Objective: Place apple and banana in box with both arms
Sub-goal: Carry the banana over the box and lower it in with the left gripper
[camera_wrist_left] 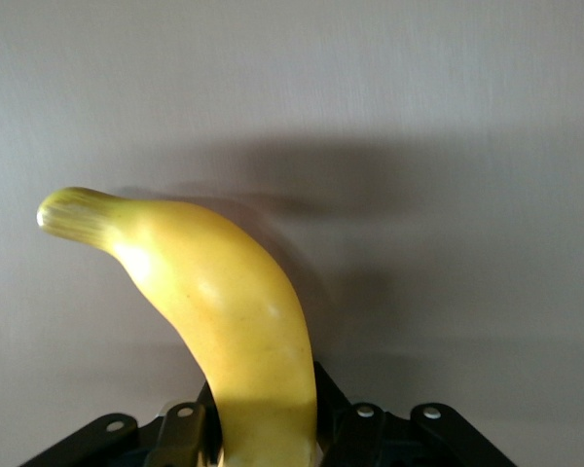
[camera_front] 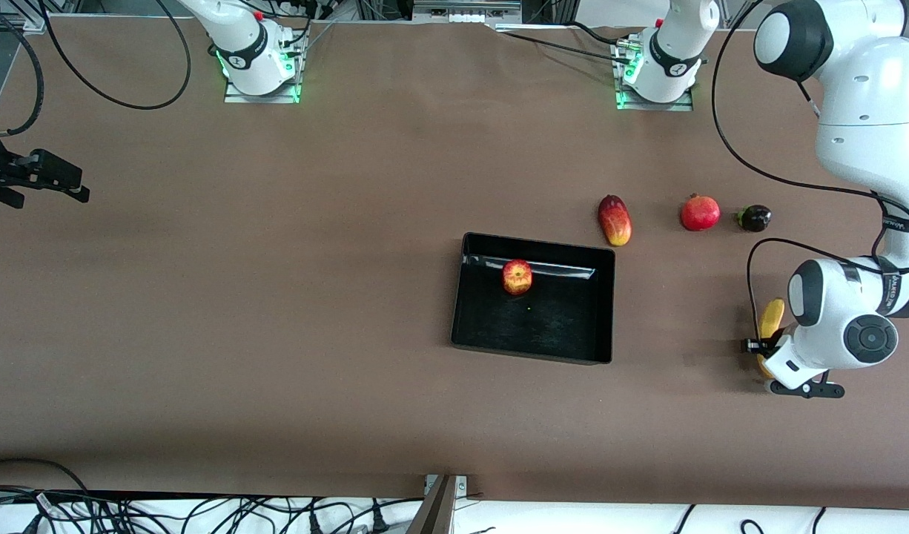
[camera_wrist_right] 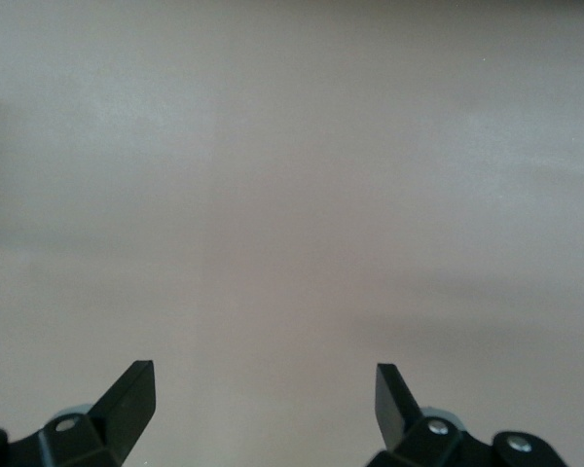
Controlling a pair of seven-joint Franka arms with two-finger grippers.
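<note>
Operator, your left hand (camera_front: 767, 350) is down at the counter (camera_front: 276, 297) in the lower right of the front view, fingers pinched on the banana (camera_front: 772, 319). In the left wrist view the banana (camera_wrist_left: 224, 321) rises from between the black fingers (camera_wrist_left: 180, 438), its greenish tip clear of them and its shadow lying on the counter surface. The banana lies toward the left arm's end of the counter, well apart from the box (camera_front: 536, 334).

The box sits right of centre in the front view. The apple (camera_front: 517, 277) rests inside it, close to the wall nearest the robot bases.

Above the box in the frame, three fruits lie in a row: a mango (camera_front: 615, 219) near the box's corner, then a pomegranate (camera_front: 700, 212), then a small dark fruit (camera_front: 755, 217).

Your right hand (camera_front: 50, 178) waits at the upper left edge of the frame, over bare counter. The right wrist view shows its fingers (camera_wrist_right: 131, 399) spread wide and holding nothing.
</note>
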